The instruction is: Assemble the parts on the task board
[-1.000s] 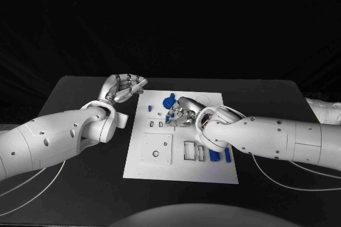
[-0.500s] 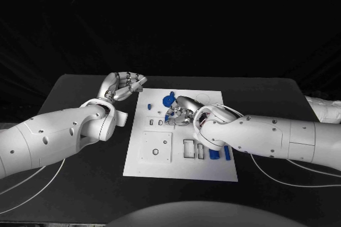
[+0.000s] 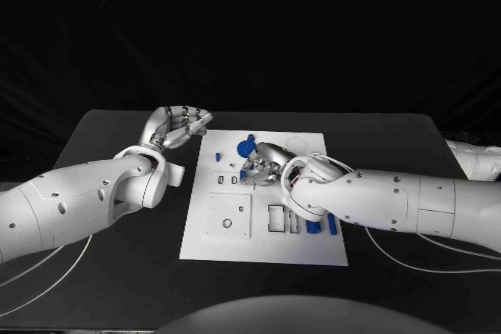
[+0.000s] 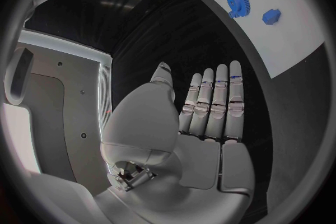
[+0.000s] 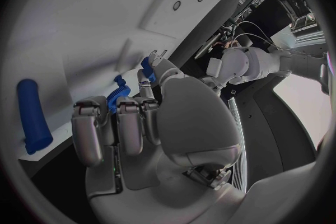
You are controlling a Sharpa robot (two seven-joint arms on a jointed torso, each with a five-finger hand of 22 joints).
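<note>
Hands, head view: my right hand [image 3: 261, 167] sits low over the middle of the task board [image 3: 235, 247], fingers curled in around a blue gear [image 3: 246, 148] area; I cannot tell from here whether it grasps a part. My left hand [image 3: 179, 125] hovers beside the board's far left corner, released, holding nothing.
Board, head view: white plate in the middle of the worktop [image 3: 115, 276]; several slots look vacant, and loose blue parts [image 3: 332, 225] lie by the near right slots.
Left wrist view: left hand [image 4: 203, 117] flat, fingers straight and empty; gear [image 4: 238, 0] and a small blue piece [image 4: 271, 15] rest on the board.
Right wrist view: right hand [image 5: 133, 123] curled over the board; a blue piece [image 5: 120, 92] shows at its fingertips, grasp unclear. A blue peg [image 5: 31, 115] lies loose.
Progress: I judge assembly early; most parts are unseated.
</note>
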